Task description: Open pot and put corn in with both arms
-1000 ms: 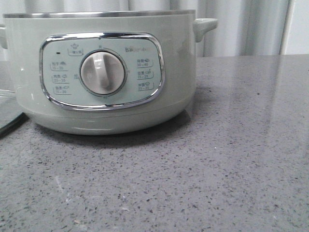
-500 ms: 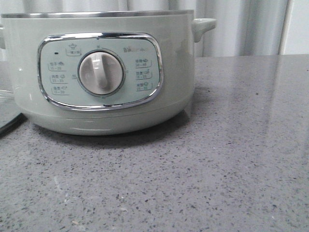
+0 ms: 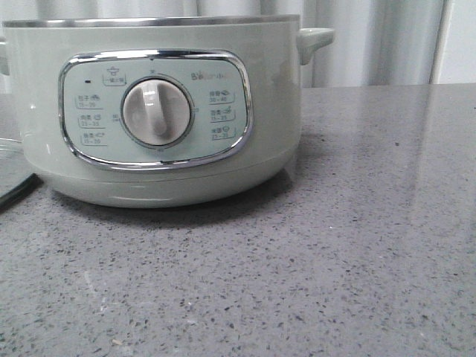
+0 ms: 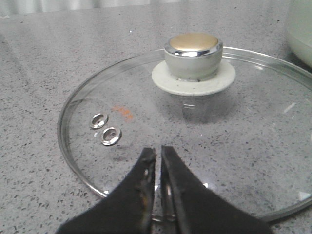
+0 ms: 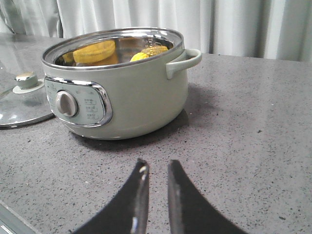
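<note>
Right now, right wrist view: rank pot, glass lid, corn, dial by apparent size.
1. pot
2. glass lid, partly cut off by the frame edge
3. corn, only partly showing above the rim
4. dial

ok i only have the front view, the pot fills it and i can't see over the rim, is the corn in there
Observer: Yes. The right wrist view looks into the open pot, and the corn lies inside it, by the far wall.
Operator: and where's the lid
Observer: The glass lid lies flat on the table beside the pot, with its knob up.
Operator: left tool holding it
Observer: No. The left tool is over the lid's rim, its fingers almost together, and it holds nothing.
</note>
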Controlling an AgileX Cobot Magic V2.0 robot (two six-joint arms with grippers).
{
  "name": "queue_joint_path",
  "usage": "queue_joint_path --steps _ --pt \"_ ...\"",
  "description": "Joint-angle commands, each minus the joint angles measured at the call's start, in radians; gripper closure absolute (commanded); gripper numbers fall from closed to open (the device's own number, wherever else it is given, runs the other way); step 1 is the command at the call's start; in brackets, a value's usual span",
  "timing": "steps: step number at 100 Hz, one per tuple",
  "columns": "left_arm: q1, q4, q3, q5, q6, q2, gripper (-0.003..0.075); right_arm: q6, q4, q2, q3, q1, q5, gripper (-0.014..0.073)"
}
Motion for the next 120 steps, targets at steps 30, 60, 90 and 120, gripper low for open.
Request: queue_joint_path --steps 30,60,90,120 --pt "-0.006 0.001 0.007 -0.036 -0.009 -0.034 0.0741 0.004 -0.011 -0.011 -0.025 -0.006 -0.083 0.0580" --pt "-0.006 0.001 0.007 -0.036 -0.009 -0.034 0.0741 0.004 -0.011 -0.011 -0.017 -0.006 -0.089 0.0580" --pt "-0.006 0.001 0.007 -0.036 -0.009 -0.034 0.0741 0.004 -0.057 -0.012 0.175 -0.278 -0.456 0.0580" --pt "-0.006 0.001 0.007 -0.036 -0.009 -0.034 0.0741 0.074 -0.087 -0.021 0.396 -0.595 -0.960 0.0580"
